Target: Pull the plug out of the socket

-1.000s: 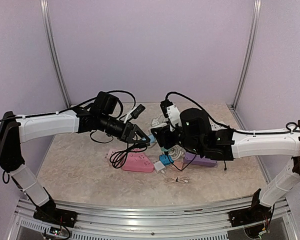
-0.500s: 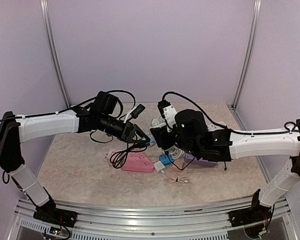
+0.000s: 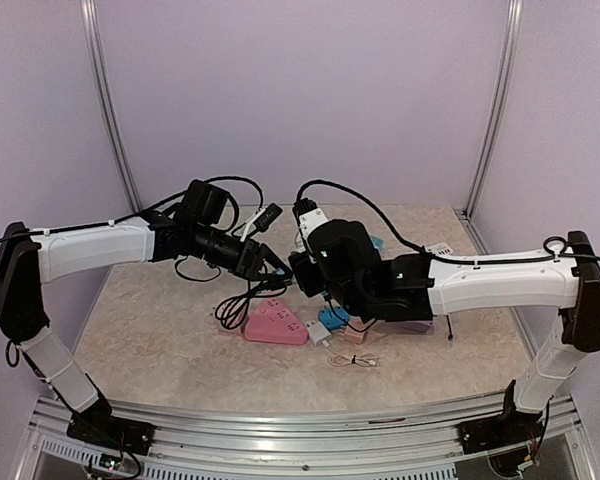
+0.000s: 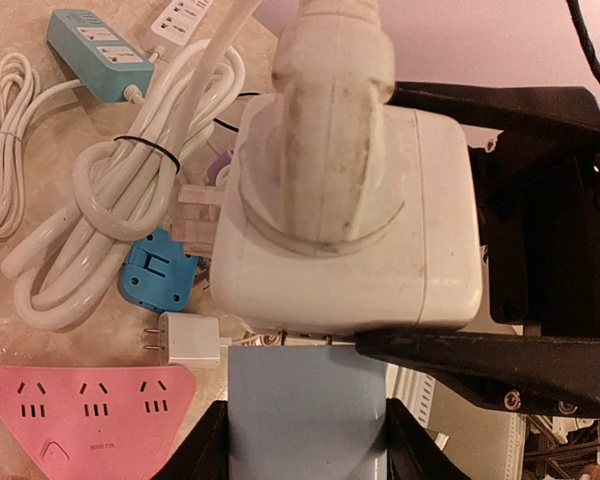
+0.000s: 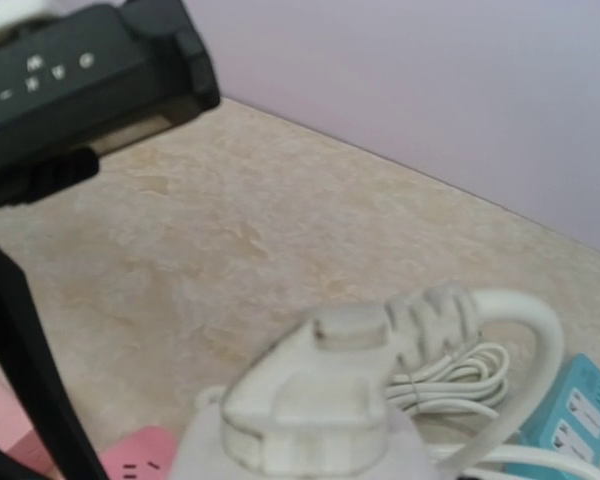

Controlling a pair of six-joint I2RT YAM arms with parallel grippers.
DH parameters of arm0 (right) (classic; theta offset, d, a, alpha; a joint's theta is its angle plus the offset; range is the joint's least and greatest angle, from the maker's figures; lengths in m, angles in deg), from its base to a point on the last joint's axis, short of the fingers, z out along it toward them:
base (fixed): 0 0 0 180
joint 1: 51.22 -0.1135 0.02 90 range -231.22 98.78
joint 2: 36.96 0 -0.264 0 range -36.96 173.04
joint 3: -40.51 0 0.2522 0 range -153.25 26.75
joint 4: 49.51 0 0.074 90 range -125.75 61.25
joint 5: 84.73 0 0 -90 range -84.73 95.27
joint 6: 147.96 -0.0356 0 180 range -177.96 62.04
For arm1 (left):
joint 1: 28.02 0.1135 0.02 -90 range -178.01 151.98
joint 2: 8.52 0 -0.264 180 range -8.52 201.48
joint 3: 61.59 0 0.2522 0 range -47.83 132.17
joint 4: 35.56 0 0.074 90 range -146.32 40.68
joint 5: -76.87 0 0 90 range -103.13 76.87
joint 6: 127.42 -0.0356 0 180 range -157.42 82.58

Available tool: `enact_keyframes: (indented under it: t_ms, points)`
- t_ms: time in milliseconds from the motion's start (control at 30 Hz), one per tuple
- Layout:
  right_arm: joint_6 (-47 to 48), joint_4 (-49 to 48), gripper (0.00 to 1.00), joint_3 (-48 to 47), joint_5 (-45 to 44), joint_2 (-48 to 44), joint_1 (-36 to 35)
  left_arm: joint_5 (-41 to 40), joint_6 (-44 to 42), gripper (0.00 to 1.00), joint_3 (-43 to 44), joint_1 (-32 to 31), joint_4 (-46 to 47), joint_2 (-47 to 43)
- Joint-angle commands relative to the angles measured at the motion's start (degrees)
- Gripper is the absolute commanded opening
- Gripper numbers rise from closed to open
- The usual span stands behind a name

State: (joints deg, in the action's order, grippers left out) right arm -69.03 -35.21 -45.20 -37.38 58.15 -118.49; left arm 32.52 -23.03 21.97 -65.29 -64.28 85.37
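Shifted left and farther back since a second ago, the right gripper (image 3: 302,272) is clamped across the white socket cube (image 4: 430,220), which is held above the table (image 3: 160,340). Nearest, a pink power strip (image 3: 275,323) is seen lying flat. Over it, a pale blue plug (image 4: 305,410) is pinched by the left gripper (image 3: 278,268) and butted against the cube. Farther off, a teal strip (image 4: 95,40) is laid.

The white socket cube (image 4: 420,230) is smooth plastic, scuffed and grimy around its cord plug (image 4: 325,150); the blue plug (image 4: 305,410) looks matt plastic; the counter (image 5: 230,230) mottled, stone-like, matt.
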Motion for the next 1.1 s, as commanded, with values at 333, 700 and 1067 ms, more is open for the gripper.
enact_keyframes:
  t_ms: [333, 700, 1067]
  points:
    - [-0.37, -4.95, 0.0, 0.03, -1.03, -4.06, 1.34, 1.14, 1.17, 0.08, 1.74, -0.32, -1.53, -0.43]
    - [-6.42, -10.74, 0.0, 6.95, 16.01, -9.85, 6.97, 2.63, -1.21, 0.08, 1.87, -1.31, -1.87, -1.88]
    - [-5.97, -9.3, 0.0, 6.06, 13.48, -8.42, 6.72, 1.19, -0.15, 0.08, 2.01, -1.22, -2.13, -1.09]
